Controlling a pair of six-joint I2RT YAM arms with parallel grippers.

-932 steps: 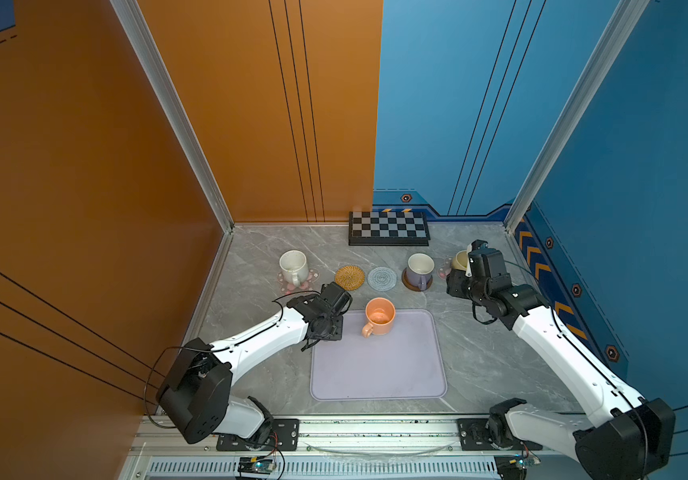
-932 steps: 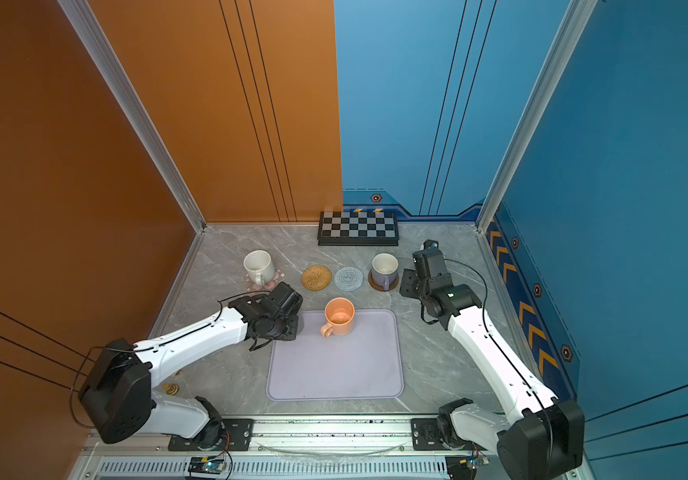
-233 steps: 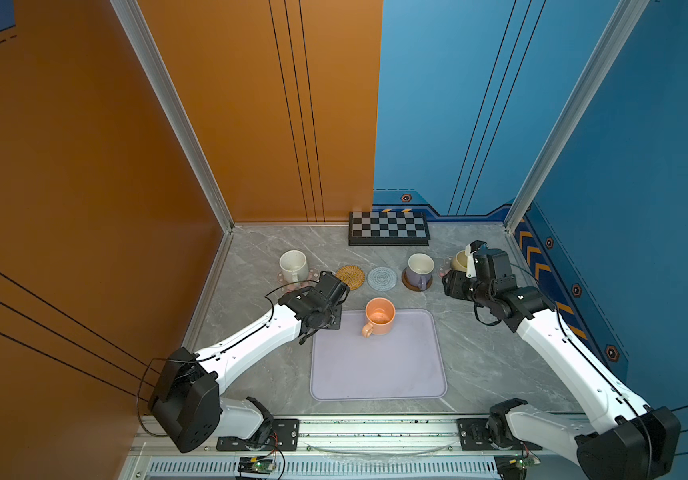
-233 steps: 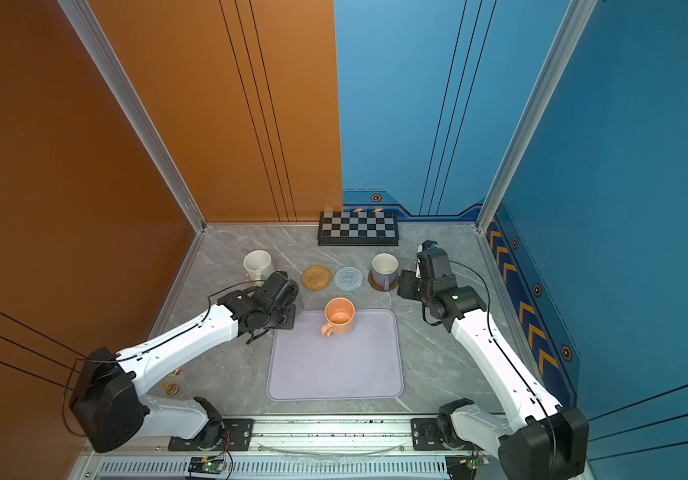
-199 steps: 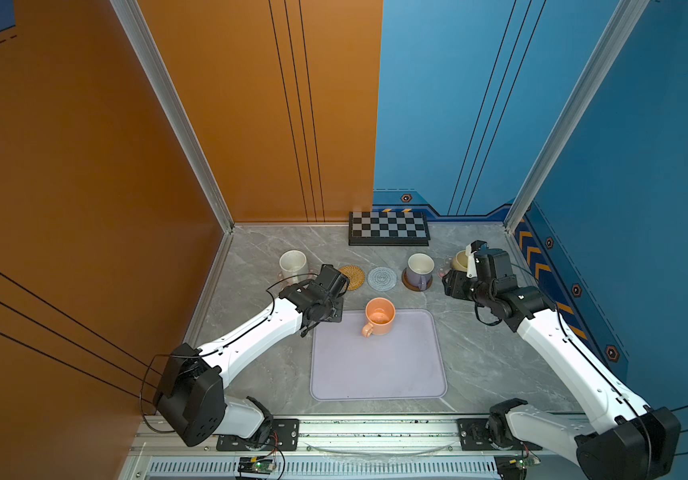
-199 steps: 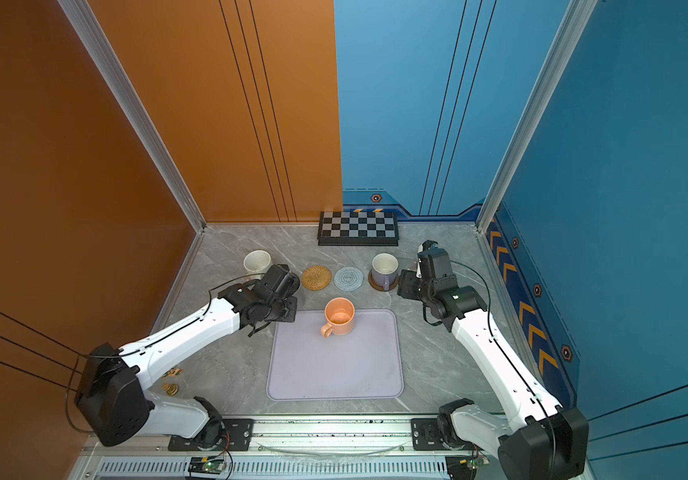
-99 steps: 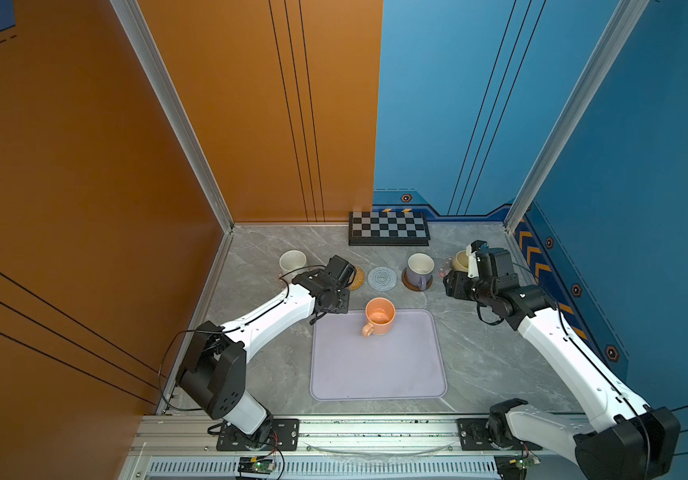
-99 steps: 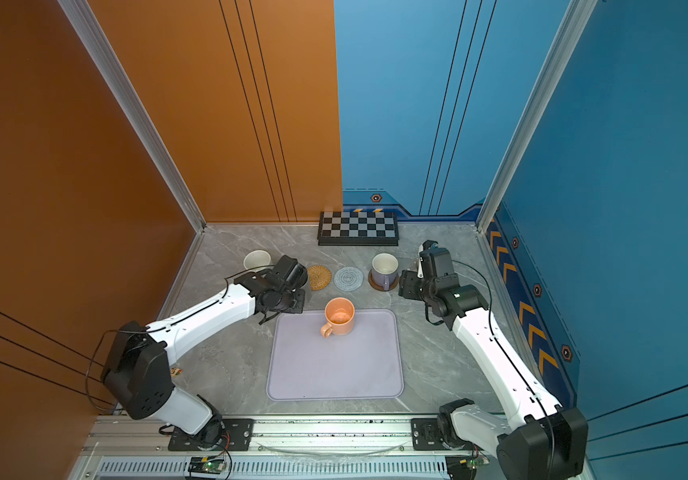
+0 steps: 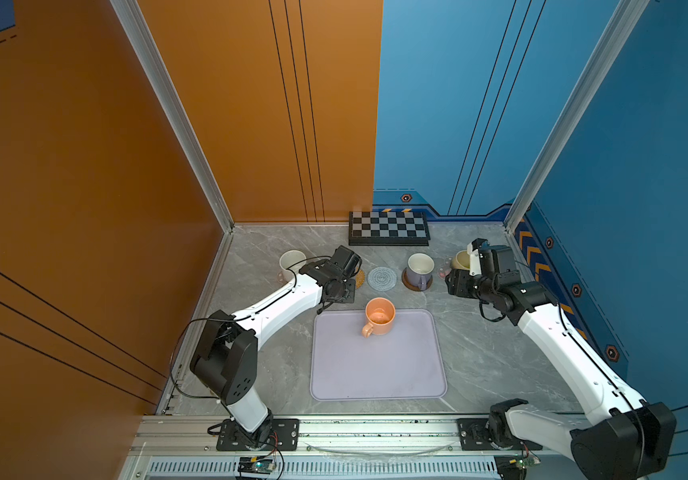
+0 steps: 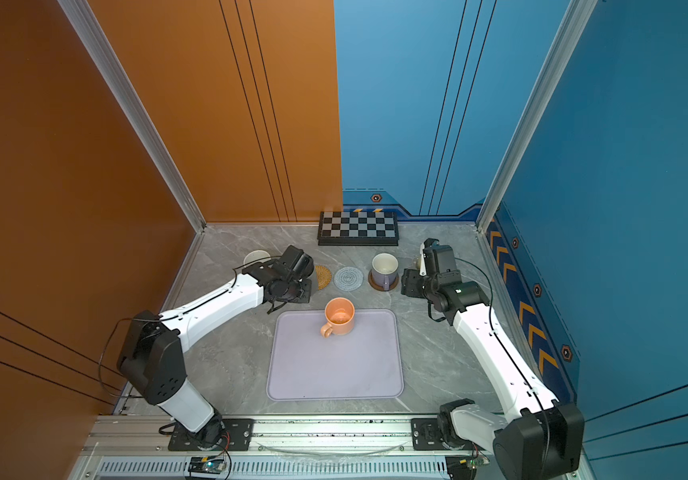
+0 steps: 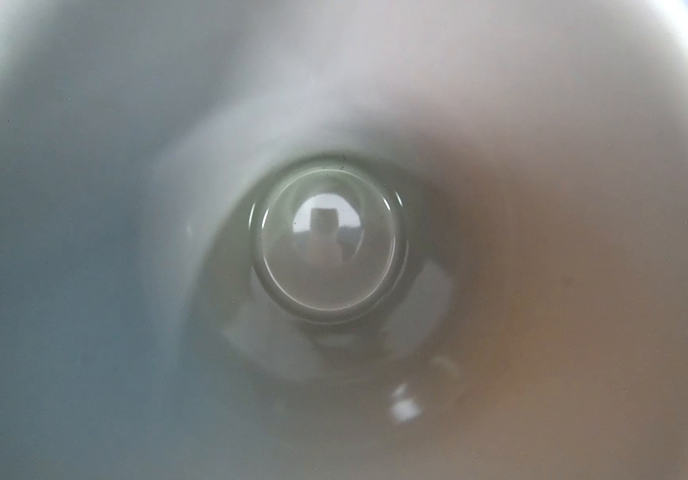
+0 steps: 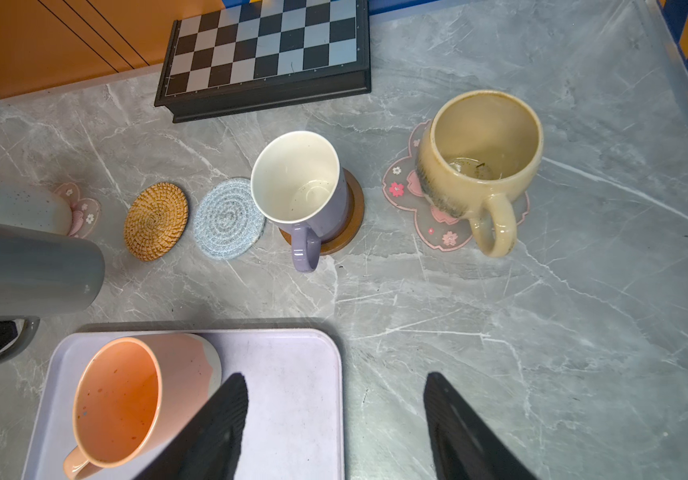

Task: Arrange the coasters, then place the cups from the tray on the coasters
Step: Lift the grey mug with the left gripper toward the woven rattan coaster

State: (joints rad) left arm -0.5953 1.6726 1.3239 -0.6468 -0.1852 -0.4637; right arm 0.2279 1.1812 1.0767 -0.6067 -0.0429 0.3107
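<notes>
Grey mug (image 12: 22,270): pinched in the left claw (image 9: 336,287) at 11 o'clock from the tray (image 9: 375,374), just beside the bare rattan coaster (image 10: 323,277). Spiral coaster (image 10: 348,278): lies bare at the tray's 12 o'clock. Orange mug (image 9: 379,316): stands on the tray by its 12 o'clock rim. White mug (image 12: 10,203), lavender mug (image 12: 305,187), beige mug (image 12: 479,158): each on its own coaster. Right claw (image 12: 334,376): spread, empty, at 2 o'clock from the tray.

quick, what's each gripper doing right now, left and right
Left gripper: closed on the tall grey mug.
Right gripper: open, holding nothing.
</notes>
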